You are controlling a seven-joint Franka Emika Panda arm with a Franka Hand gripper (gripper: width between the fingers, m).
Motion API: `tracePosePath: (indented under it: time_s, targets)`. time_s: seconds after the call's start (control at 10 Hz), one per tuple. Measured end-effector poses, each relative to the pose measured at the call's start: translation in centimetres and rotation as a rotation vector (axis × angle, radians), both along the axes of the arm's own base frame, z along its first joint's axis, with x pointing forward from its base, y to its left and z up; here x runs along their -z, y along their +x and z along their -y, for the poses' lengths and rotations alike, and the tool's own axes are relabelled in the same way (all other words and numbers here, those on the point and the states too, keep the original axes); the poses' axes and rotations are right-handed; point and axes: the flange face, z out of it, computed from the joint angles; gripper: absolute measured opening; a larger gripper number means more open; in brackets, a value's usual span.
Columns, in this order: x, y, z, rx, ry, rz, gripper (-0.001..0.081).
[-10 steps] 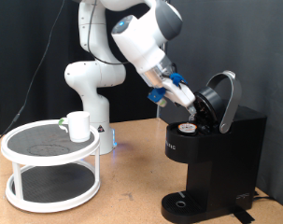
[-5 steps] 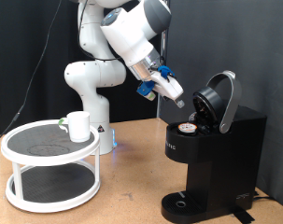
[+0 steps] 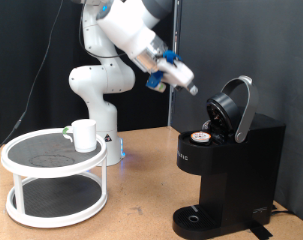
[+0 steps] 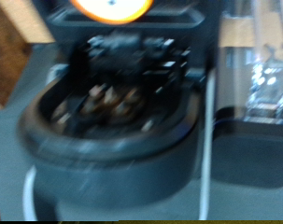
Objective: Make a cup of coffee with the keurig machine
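Note:
The black keurig machine (image 3: 226, 165) stands at the exterior view's right with its rounded lid (image 3: 237, 104) hinged up and open. A small pod with a white, orange-rimmed top (image 3: 201, 137) sits in the holder. The white cup (image 3: 83, 134) stands on the top tier of a round white stand (image 3: 55, 172) at the left. My gripper (image 3: 188, 85) hangs in the air up and left of the open lid, apart from it, with nothing seen between its fingers. The blurred wrist view shows the open lid's inside (image 4: 118, 98); the fingers do not show there.
The robot's white base (image 3: 96, 95) stands behind the stand. The wooden table (image 3: 141, 205) lies between stand and machine. A round drip base (image 3: 196, 217) sits at the machine's foot. A dark curtain hangs behind.
My gripper has drawn up and to the left, away from the pod holder and open lid. The pod stays in the machine. The cup has not moved.

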Motion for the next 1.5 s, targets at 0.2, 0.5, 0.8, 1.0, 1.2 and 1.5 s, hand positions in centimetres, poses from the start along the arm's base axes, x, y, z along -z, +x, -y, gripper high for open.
tracePosePath:
  time_s: [0.2, 0.5, 0.8, 1.0, 1.2, 1.5]
  targets:
    - [-3.3, 0.1, 0.1, 0.072, 0.034, 0.063, 0.0734]
    - [-7.3, -0.1, 0.5, 0.146, 0.097, 0.115, 0.0734]
    - [-7.4, 0.5, -0.5, 0.155, 0.164, 0.110, 0.0734]
    - [-8.1, 1.9, -2.7, 0.162, 0.239, 0.127, 0.0734]
    - [-8.4, 3.1, -5.1, 0.158, 0.182, 0.147, 0.0734]
    - [-8.5, 4.5, -9.5, 0.114, 0.034, 0.141, 0.0734]
